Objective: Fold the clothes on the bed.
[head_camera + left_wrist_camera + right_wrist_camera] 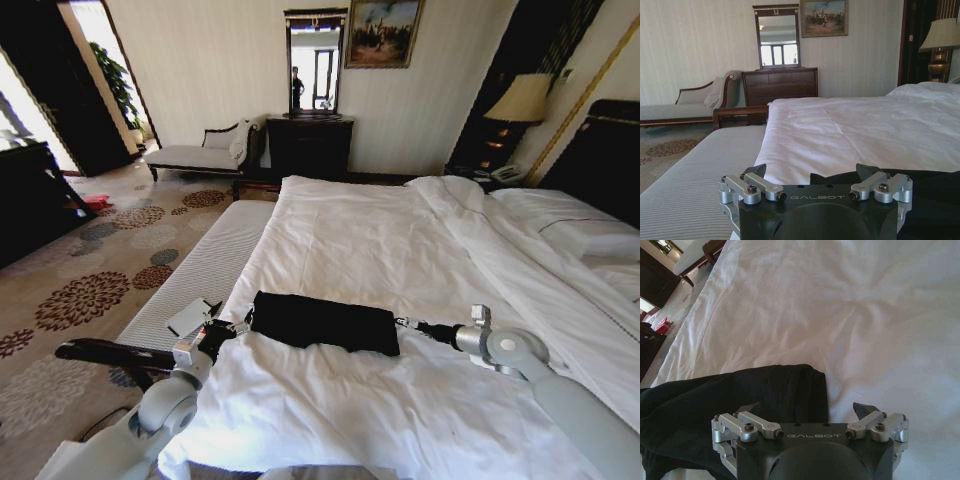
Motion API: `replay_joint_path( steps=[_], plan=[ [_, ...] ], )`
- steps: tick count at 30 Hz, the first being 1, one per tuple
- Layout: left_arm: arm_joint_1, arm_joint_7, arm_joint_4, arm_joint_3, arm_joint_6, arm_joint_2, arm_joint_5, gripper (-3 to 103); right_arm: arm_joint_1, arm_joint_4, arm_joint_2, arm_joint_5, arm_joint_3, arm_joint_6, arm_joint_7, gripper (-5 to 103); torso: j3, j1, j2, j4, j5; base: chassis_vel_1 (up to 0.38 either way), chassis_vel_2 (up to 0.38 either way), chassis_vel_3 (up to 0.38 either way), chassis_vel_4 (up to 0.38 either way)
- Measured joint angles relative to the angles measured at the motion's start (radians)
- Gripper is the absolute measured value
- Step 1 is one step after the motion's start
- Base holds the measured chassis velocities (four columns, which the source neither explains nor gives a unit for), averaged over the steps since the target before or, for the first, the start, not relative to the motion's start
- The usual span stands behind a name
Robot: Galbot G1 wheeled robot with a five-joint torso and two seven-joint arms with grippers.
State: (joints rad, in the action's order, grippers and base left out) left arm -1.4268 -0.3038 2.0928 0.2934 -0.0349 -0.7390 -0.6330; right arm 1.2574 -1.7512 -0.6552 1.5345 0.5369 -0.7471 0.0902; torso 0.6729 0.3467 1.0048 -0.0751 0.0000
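Note:
The clothes are one black T-shirt point(322, 322), folded into a long flat band on the white duvet of the bed point(400, 240), near its close edge. My left gripper point(232, 328) hovers at the band's left end with its fingers spread; in the left wrist view the left gripper point(811, 172) is open, and black cloth point(935, 200) lies just beyond one fingertip. At the band's right end my right gripper point(405, 323) is level with the cloth. In the right wrist view the right gripper point(806, 409) is open over the shirt's end point(740, 395).
A pale-cushioned bench point(200, 270) runs along the bed's left side, with a small white flat object point(190, 317) on it. Pillows point(590, 235) and a dark headboard point(610, 160) are at the right. A dresser point(310, 145), a chaise point(205, 155) and patterned carpet lie beyond.

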Motion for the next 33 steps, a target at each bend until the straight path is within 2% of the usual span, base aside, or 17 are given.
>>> replay_joint_path(
  steps=[11, 18, 30, 31, 33],
  plan=[
    [0.01, 0.002, -0.006, -0.002, -0.006, 0.016, -0.006, 100, -0.034, 0.029, -0.042, -0.037, -0.062, 0.007, -0.021, 100, 0.0, 0.0, 0.0, -0.0004, -0.0001, 0.0, 0.0, 0.0, 0.0],
    [0.01, 0.004, -0.014, -0.001, -0.006, 0.022, -0.013, 100, -0.063, 0.031, -0.099, -0.064, -0.11, 0.009, -0.015, 100, 0.0, 0.0, 0.0, -0.0002, -0.0001, 0.0, 0.0, 0.0, 0.0],
    [0.022, -0.01, -0.013, 0.006, -0.004, 0.025, -0.032, 100, -0.095, 0.011, -0.14, -0.071, -0.161, 0.011, 0.012, 100, 0.0, 0.0, 0.0, -0.0002, -0.0001, 0.0, 0.0, 0.0, 0.0],
    [0.024, -0.011, -0.013, 0.006, -0.004, 0.025, -0.037, 100, -0.1, 0.012, -0.143, -0.072, -0.168, 0.011, 0.014, 103, 0.0, 0.0, 0.0, -0.0002, -0.0002, 0.0, 0.0, 0.0, 0.0],
    [0.026, -0.012, -0.013, 0.006, -0.004, 0.025, -0.039, 100, -0.108, 0.012, -0.147, -0.075, -0.179, 0.011, 0.018, 95, 0.0, 0.0, 0.0, -0.0003, -0.0001, 0.0, 0.0, 0.0, 0.0]
  ],
)
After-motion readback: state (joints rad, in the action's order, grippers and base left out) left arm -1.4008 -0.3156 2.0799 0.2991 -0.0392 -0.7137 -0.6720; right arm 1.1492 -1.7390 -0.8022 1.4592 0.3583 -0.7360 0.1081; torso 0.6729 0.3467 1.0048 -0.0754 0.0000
